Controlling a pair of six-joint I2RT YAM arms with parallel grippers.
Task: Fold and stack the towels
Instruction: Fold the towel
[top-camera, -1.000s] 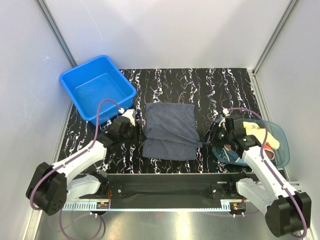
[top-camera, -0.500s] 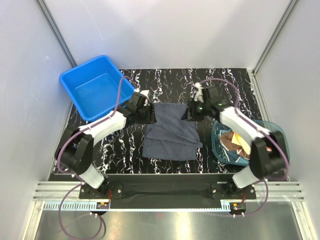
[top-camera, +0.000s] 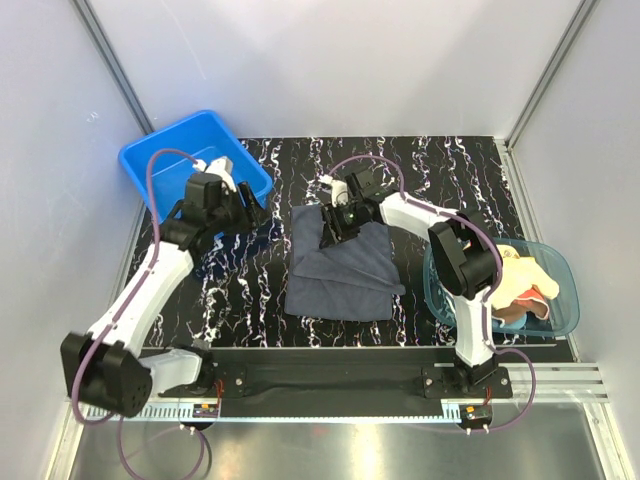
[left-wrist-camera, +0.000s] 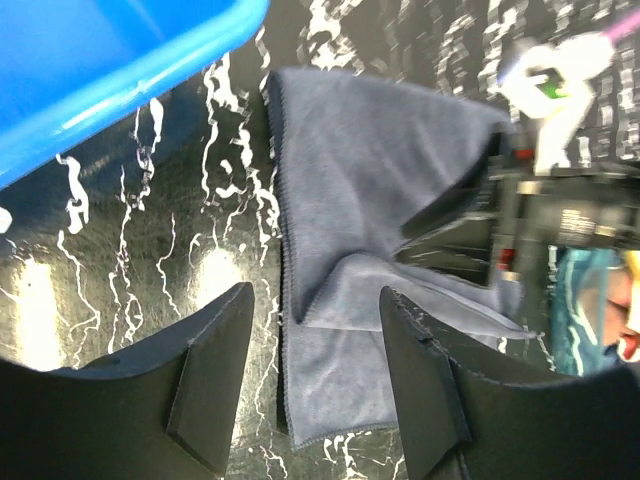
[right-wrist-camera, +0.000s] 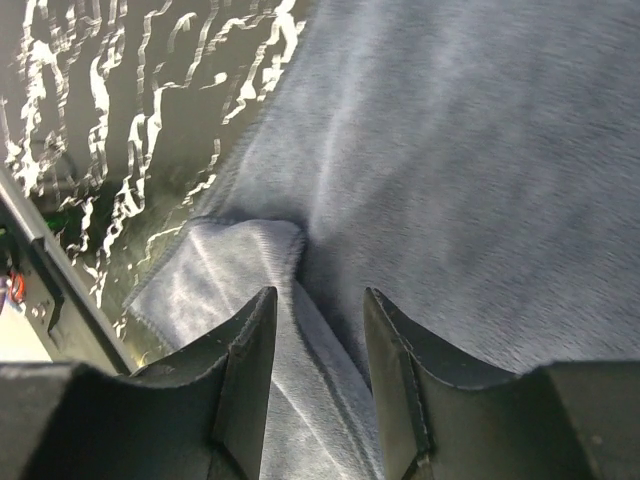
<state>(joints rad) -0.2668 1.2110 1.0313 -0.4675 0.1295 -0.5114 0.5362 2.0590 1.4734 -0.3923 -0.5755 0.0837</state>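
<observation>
A dark navy-grey towel (top-camera: 345, 268) lies partly folded on the black marbled table, its near part doubled over. My right gripper (top-camera: 332, 222) hovers open low over the towel's far left part. In the right wrist view a raised fold of the towel (right-wrist-camera: 450, 150) runs between the open fingers of that gripper (right-wrist-camera: 318, 300). My left gripper (top-camera: 248, 205) is open beside the blue tub, left of the towel, holding nothing. The left wrist view shows the towel (left-wrist-camera: 370, 180) beyond its gripper's (left-wrist-camera: 312, 300) spread fingers. More towels, yellow (top-camera: 528, 268) and brown (top-camera: 512, 306), sit in the teal bowl.
The blue plastic tub (top-camera: 160, 170) stands at the far left corner, close to my left wrist. The translucent teal bowl (top-camera: 562, 262) sits at the right edge. Grey walls enclose the table on three sides; the arm bases' rail runs along the near edge.
The left gripper moved away from the towel's left edge, back toward the tub. The right gripper swung from the bowl across to the towel's far left part. Both jaws widened slightly.
</observation>
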